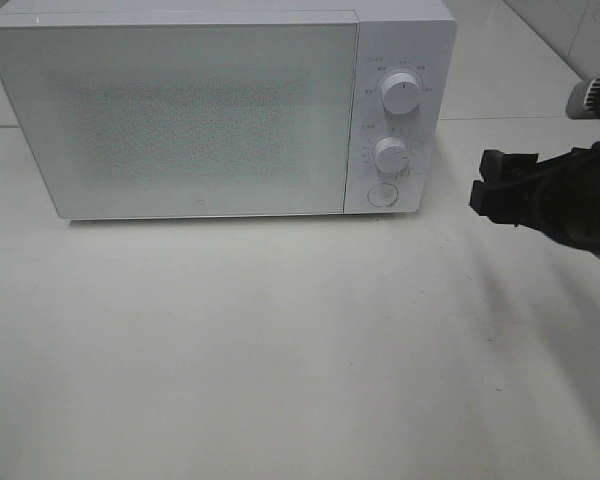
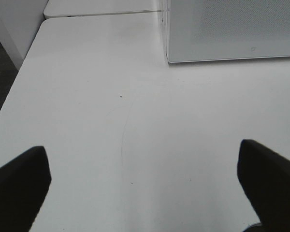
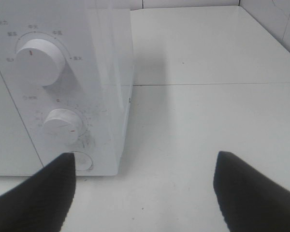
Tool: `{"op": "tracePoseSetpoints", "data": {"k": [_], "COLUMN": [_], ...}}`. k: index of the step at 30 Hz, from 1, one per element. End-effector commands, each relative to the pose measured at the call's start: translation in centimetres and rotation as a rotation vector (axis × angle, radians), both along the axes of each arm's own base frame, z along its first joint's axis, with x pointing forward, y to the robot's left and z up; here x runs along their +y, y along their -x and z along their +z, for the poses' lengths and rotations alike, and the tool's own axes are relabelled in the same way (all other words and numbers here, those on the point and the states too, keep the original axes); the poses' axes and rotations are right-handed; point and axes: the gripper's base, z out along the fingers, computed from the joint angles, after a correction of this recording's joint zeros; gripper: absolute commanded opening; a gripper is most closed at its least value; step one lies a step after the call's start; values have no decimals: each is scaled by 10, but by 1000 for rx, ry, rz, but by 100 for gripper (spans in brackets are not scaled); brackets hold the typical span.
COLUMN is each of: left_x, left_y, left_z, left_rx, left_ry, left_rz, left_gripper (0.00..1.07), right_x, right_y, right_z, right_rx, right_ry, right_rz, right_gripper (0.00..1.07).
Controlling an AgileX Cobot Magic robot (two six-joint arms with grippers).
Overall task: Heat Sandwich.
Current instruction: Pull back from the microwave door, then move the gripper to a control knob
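Exterior high view, findings: a white microwave (image 1: 180, 110) stands at the back of the white table (image 1: 280, 350), its door (image 1: 170, 120) shut and its speckled front opaque. The control panel (image 1: 412, 130) at the right end of the microwave carries an upper knob (image 1: 401, 93), a lower knob (image 1: 391, 155) and a round button (image 1: 382, 194) beneath them. My right claw (image 1: 485, 188) hangs to the right of that panel, about level with the lower knob and the button, clear of the microwave with a gap between them. Right wrist view: its two dark fingers (image 3: 38, 193) stand wide apart with only bare table between them, so I record the right claw as released and carrying nothing. One fingertip overlaps the edge of the round button in that view, though I cannot tell from it alone how near the two are. Left wrist view: my left claw (image 2: 145, 193) is likewise spread wide and grasping nothing, held above bare table, with the lower front corner of the microwave ahead of it and well apart. A faint curved mark (image 2: 124, 130) runs across the table surface there. Location of the sandwich: I cannot tell, since no view shows it and the shut door lets nothing be seen through it.
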Motion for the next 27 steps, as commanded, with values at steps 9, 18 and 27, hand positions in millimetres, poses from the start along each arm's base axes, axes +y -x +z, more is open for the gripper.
{"op": "tracePoseSetpoints", "data": {"k": [9, 18, 27], "left_x": [-1, -1, -1], "left_y": [3, 3, 3], "left_z": [0, 0, 0], "left_rx": [-29, -29, -29], "left_ry": [7, 7, 7], "left_rz": [-1, -1, -1], "left_gripper": [98, 98, 98], "right_x": [31, 55, 81], "right_y": [9, 11, 1], "right_z": [-12, -22, -25], "right_rx": [-63, -62, -53], "right_ry": [50, 46, 38], "right_rz": [11, -15, 8], "right_gripper": [76, 76, 76]}}
